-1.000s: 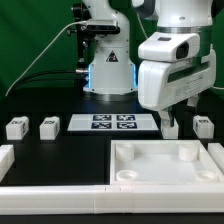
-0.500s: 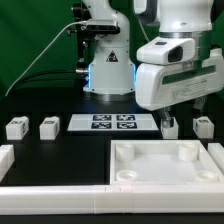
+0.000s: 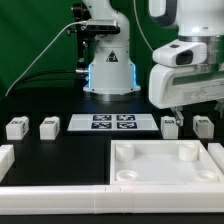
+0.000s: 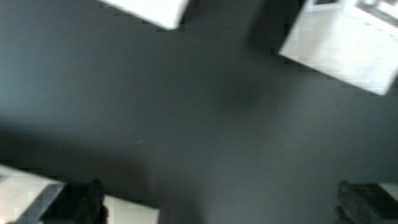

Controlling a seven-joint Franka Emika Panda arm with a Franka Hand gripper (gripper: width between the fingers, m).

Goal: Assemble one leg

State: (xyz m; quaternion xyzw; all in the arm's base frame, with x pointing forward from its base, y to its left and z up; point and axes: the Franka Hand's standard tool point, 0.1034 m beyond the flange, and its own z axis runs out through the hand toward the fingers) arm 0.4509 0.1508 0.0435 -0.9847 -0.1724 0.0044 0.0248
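Observation:
Four small white legs with square tags stand in a row on the black table: two at the exterior view's left [image 3: 15, 127] [image 3: 48, 126] and two at its right [image 3: 170, 125] [image 3: 203, 125]. My gripper [image 3: 188, 108] hangs just above the two right legs and touches neither. In the wrist view the gripper [image 4: 228, 205] is open, its dark fingers [image 4: 80, 202] are wide apart, and bare black table and a white block's corner lie between them. Three white blocks [image 4: 151, 10] [image 4: 347, 45] show at that frame's edge, blurred.
The marker board [image 3: 112, 122] lies between the leg pairs. The large white tray-like piece with corner sockets [image 3: 165, 178] sits in front. White border walls run along the front [image 3: 50, 196] and left [image 3: 5, 155]. The robot base [image 3: 108, 70] stands behind.
The gripper has moved down and shifted to the exterior view's right, uncovering the leg it was low over. That leg stays on the table.

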